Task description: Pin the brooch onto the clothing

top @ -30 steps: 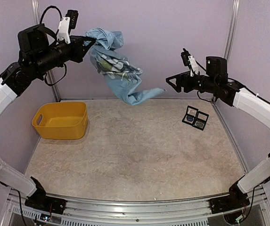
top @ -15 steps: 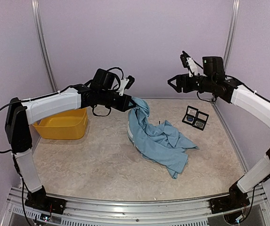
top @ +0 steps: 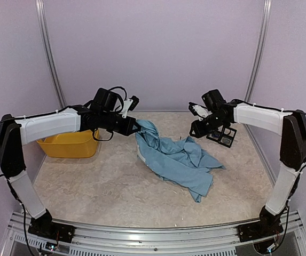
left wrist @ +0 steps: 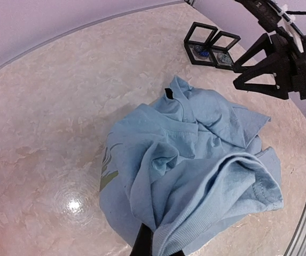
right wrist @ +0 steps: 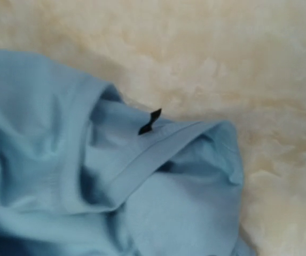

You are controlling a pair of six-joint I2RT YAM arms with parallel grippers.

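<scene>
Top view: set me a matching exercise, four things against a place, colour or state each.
Things:
1 T-shirt
2 bin
3 cases
4 left gripper

Place, colour or state:
a yellow, left side
b shut on cloth
c crumpled, mid-table
d black, right side

Pairs: 1-c; 2-a; 3-d; 4-b.

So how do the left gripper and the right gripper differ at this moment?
The left gripper is shut on an edge of the T-shirt; the right gripper is open and holds nothing. The left touches the cloth; the right hangs apart from it. Both are low over the table.
</scene>
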